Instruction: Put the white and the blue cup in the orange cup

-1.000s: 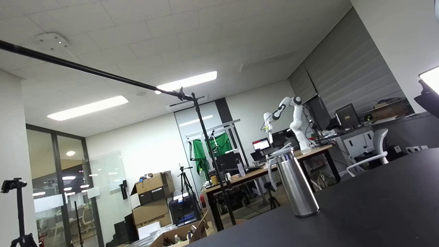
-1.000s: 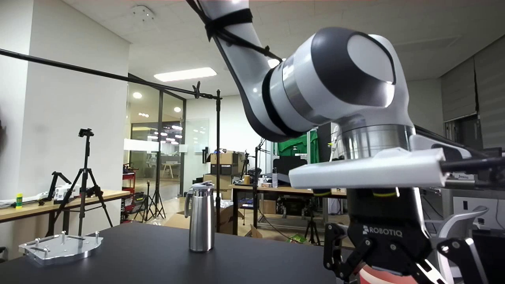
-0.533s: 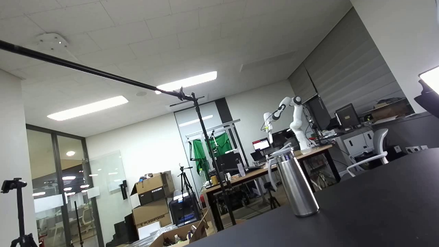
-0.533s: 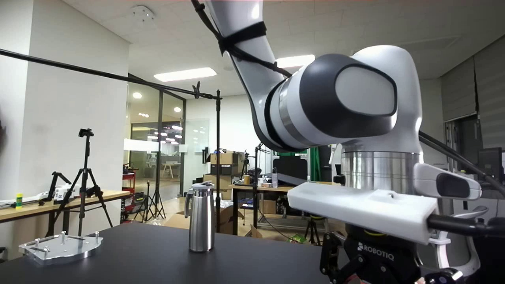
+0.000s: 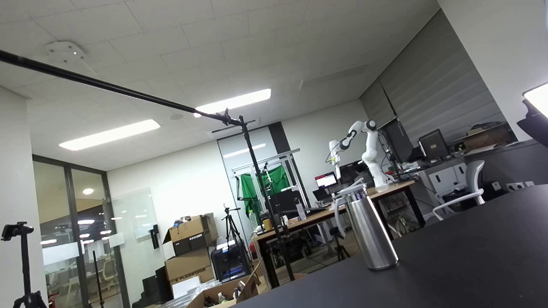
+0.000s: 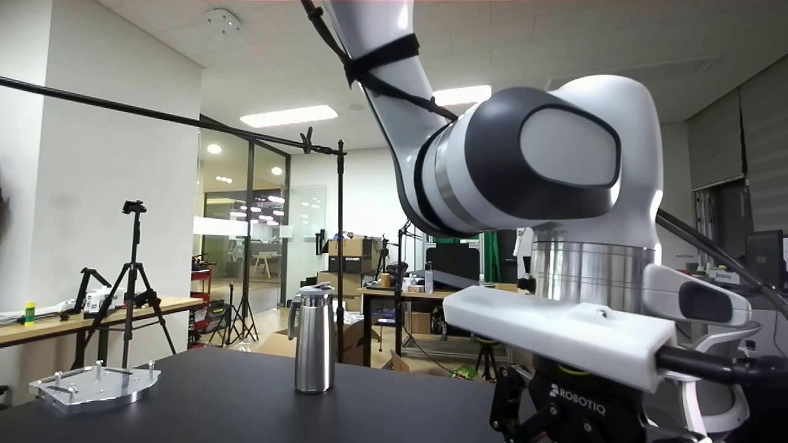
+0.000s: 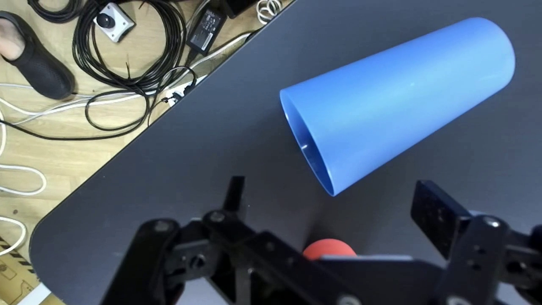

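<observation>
Ceiling lights (image 5: pixel 233 102) shine above a pale-walled room, with a dark table (image 7: pixel 190 140) in the foreground. From the top edge of an exterior view, the white arm (image 6: pixel 388 67) slopes down, bends at a thick grey-ringed joint and points its wrist downward. A white bar (image 6: pixel 554 335) crosses just above the hand (image 7: pixel 334 203), whose lower part runs out of that frame. Seen from the wrist, its fingers (image 7: pixel 438 220) are spread wide, the tabletop showing between them.

The blue cup (image 7: pixel 398 101) lies on its side on the table, near the fingers and apart from both, its mouth turned toward the lower left of the wrist view. A strip of its inner wall shows; the deeper inside is hidden. Partly covered by the hand, a rounded orange-red thing (image 7: pixel 329 249) peeks out; too little of it shows to tell whether it is a cup.

A steel jug (image 6: pixel 314 344) with a handle stands upright on the table in both exterior views, its contents hidden. Well apart, a shiny plate (image 6: pixel 98 394) with short pegs lies near the table's edge. On the floor beyond, an open cardboard box (image 5: pixel 249 291) holds several things too small to name.
</observation>
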You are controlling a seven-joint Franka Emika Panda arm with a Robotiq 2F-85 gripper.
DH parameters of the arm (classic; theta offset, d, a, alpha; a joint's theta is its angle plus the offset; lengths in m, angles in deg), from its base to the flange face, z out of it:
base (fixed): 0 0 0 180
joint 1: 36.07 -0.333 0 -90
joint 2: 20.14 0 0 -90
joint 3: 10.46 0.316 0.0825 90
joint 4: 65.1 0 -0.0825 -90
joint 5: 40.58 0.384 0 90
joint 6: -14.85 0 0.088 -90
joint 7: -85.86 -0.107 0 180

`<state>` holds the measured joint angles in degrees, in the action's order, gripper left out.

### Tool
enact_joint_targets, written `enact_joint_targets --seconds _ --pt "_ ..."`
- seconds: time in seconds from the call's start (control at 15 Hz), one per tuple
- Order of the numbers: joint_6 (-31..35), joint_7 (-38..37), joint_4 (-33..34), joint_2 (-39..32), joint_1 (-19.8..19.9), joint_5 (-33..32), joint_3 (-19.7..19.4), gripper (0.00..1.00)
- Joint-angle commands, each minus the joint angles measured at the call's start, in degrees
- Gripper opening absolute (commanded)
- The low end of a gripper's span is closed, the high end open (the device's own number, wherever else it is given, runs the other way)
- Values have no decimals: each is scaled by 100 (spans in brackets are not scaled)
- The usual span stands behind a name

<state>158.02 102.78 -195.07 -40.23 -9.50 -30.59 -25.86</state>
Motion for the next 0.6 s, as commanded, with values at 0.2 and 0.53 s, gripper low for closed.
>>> enact_joint_targets --seconds 0.2,0.53 --pt "-207 -97 26 -95 -54 -346 -47 100" --pt "-152 -170 135 -366 -131 -392 -23 100"
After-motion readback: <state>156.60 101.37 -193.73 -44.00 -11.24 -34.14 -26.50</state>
